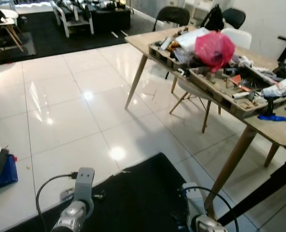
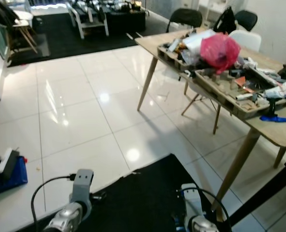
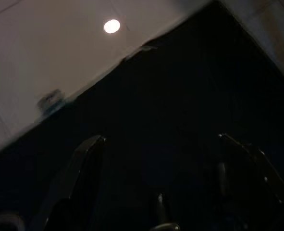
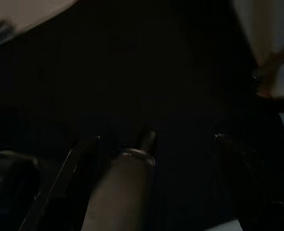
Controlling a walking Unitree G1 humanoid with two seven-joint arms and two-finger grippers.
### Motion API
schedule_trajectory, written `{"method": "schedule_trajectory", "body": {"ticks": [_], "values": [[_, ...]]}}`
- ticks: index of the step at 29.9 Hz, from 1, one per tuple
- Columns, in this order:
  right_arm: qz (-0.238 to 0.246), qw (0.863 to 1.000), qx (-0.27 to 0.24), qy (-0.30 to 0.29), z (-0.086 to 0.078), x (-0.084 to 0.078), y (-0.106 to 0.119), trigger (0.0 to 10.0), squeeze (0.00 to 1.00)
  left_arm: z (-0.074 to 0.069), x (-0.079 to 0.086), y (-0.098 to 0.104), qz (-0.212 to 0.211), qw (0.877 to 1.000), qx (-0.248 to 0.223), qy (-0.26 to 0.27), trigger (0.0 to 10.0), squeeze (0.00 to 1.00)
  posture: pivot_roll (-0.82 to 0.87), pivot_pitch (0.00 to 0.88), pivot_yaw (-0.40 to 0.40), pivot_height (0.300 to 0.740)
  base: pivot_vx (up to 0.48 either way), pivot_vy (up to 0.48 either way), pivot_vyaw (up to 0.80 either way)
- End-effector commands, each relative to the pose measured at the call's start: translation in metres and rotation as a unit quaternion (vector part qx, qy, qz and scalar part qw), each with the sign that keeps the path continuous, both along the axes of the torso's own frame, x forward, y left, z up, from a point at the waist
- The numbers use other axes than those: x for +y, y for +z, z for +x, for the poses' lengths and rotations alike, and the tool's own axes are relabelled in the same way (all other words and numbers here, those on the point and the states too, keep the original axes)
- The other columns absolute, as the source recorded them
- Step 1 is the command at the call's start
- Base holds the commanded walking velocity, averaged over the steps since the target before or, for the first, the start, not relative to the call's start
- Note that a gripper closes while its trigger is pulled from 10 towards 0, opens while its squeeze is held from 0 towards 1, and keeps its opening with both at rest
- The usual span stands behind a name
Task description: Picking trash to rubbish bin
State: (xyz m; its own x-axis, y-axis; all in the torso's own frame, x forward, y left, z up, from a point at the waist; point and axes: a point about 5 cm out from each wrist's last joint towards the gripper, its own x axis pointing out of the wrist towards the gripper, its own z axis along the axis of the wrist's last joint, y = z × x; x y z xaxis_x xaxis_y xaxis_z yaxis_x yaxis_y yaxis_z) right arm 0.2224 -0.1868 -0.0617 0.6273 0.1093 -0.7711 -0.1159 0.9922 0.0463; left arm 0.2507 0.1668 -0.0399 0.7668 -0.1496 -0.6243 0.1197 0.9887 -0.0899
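A red plastic bag (image 1: 214, 48) lies on top of the clutter on the wooden table (image 1: 273, 128) at the right. A small pale scrap (image 3: 50, 100) rests on the white tiles right at the edge of the black mat (image 1: 143, 193). Both silver arms hang low at the near edge of the picture over that mat, the left arm (image 1: 80, 200) and the right arm (image 1: 197, 217). In the dark left wrist view my left gripper (image 3: 161, 139) is open above the mat, holding nothing. My right gripper (image 4: 156, 137) is also open over the mat, holding nothing.
Wooden crates (image 1: 215, 84) full of tools and parts cover the table, with chairs (image 1: 172, 17) behind it. A blue box with a white object (image 1: 0, 166) sits on the floor at the left. Glossy white tiles (image 1: 75, 106) stretch ahead toward a dark seating area (image 1: 80, 17).
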Motion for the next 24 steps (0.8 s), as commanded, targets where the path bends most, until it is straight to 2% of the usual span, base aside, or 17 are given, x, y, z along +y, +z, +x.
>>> {"method": "schedule_trajectory", "body": {"ticks": [1, 15, 24], "values": [[-0.006, 1.000, 0.005, -0.001, -0.0024, -0.0029, -0.0013, 10.0, 0.00, -0.0004, -0.0017, -0.0006, 0.002, 1.000, 0.003, -0.008, 10.0, 0.00, -0.06, 0.043, 0.017, 0.740, 0.345, 0.000, -0.62], [-0.001, 1.000, 0.009, -0.008, -0.0055, -0.0011, -0.0034, 10.0, 0.00, 0.0002, 0.0006, 0.0000, 0.005, 1.000, 0.005, -0.011, 10.0, 0.00, -0.05, 0.054, 0.032, 0.740, 0.341, 0.000, -0.62], [0.001, 1.000, 0.008, -0.017, -0.0068, -0.0019, -0.0041, 10.0, 0.00, -0.0007, 0.0049, -0.0002, 0.009, 1.000, 0.006, -0.012, 10.0, 0.00, -0.05, 0.057, 0.042, 0.740, 0.335, 0.000, -0.80]]}}
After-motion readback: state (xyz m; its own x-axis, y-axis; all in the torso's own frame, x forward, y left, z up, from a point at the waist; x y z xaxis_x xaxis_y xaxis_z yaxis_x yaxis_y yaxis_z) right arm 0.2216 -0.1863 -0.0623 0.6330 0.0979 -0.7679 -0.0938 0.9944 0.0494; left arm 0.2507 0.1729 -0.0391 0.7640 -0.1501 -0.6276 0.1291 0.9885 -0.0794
